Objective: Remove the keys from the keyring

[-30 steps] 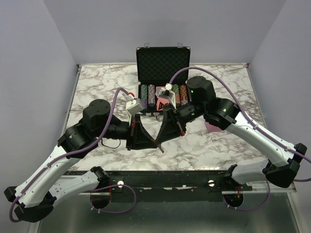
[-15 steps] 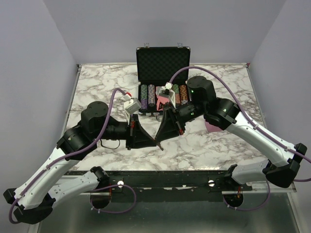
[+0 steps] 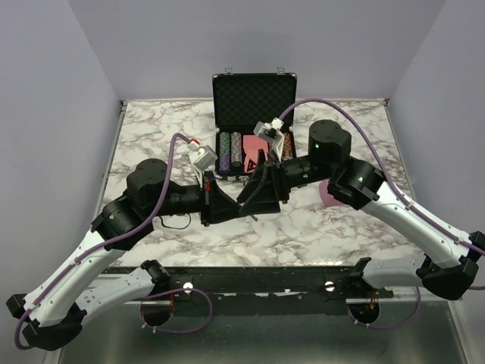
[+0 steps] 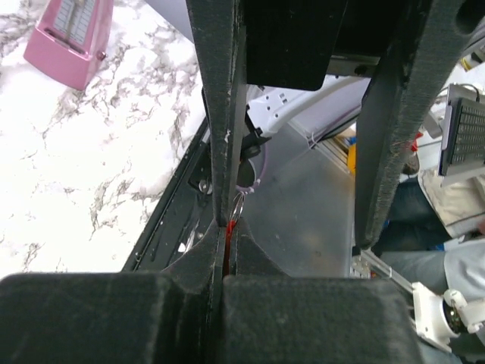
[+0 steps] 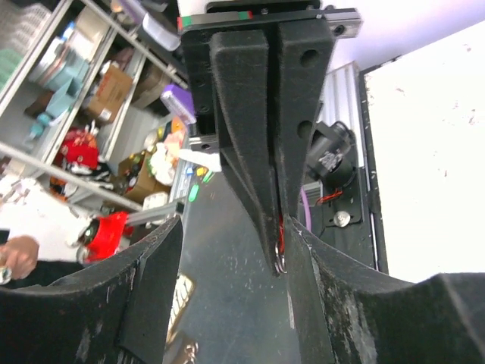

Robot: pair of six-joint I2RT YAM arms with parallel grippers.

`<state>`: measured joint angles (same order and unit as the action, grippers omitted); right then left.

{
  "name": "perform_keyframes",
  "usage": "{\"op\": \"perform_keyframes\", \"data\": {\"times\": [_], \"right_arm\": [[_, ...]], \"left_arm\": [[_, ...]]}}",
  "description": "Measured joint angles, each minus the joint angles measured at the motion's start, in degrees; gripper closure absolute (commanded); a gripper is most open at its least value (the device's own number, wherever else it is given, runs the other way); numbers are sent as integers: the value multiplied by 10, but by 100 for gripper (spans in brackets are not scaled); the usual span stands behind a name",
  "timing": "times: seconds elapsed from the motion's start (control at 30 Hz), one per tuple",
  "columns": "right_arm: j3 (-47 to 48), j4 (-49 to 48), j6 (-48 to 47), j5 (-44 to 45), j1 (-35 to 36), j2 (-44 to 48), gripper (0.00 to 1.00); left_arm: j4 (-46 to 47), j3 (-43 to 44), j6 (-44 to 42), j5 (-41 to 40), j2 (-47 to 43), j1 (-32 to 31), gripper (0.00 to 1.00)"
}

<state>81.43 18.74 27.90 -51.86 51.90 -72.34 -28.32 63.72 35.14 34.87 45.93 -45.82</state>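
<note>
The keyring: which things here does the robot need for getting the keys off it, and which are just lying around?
Part of the job:
- red keyring, pinched in the left gripper
- small silvery key piece next to it
- right gripper, open, a finger on either side

Just lying about:
- black chip case
- poker chips
- pink wedge-shaped object

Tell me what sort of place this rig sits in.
Probably a robotics lab test cell: a marble-look table boxed by plain grey walls, with cluttered shelves beyond.
</note>
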Motion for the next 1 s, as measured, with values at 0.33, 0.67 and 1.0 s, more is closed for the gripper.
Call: {"op": "perform_keyframes", "data": {"times": [0.33, 0.67, 1.0], "right_arm": [[-47, -79, 71, 125, 2, 49, 37], [-52, -114, 105, 161, 2, 61, 42], [-63, -114, 111, 176, 2, 63, 48]], "left_arm": [[29, 0, 27, -36, -21, 0, 100], [54, 0, 57, -68, -29, 0, 100], [66, 0, 79, -89, -31, 0, 100]]}}
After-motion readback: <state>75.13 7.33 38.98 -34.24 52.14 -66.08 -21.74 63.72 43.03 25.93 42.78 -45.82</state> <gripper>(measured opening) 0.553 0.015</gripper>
